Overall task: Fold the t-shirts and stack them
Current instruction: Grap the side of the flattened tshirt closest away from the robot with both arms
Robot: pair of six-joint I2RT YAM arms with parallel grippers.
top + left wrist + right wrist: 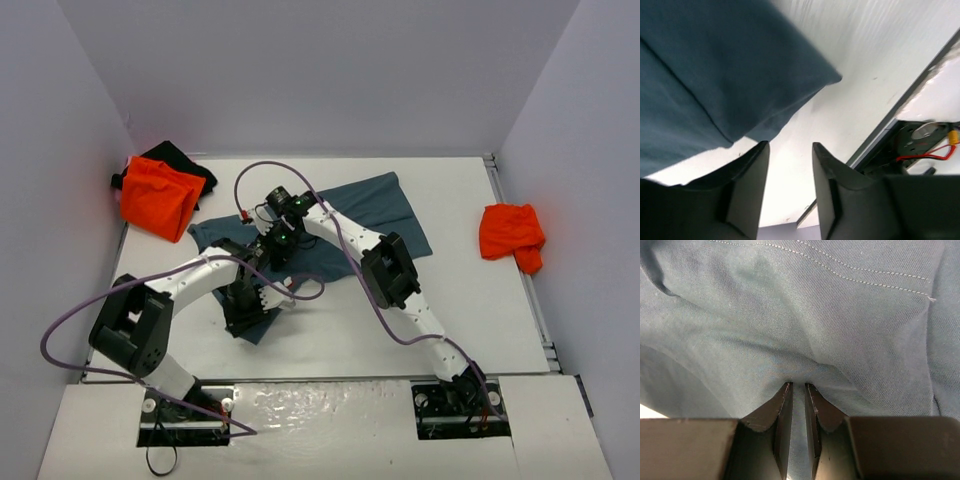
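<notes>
A dark blue-grey t-shirt [350,215] lies spread on the middle of the white table. My right gripper [280,247] presses down on its left part. In the right wrist view the jaws [798,386] are nearly closed and press on the blue fabric [805,315]. My left gripper [248,315] hovers at the shirt's near-left corner. In the left wrist view it [790,152] is open and empty over bare table, with the shirt's corner [730,75] just beyond its fingertips.
A folded orange shirt [155,200] rests on a black garment [185,160] at the back left. A crumpled orange shirt [512,235] lies at the right edge. The enclosure walls surround the table [470,300]. The table's front rail [900,105] shows in the left wrist view.
</notes>
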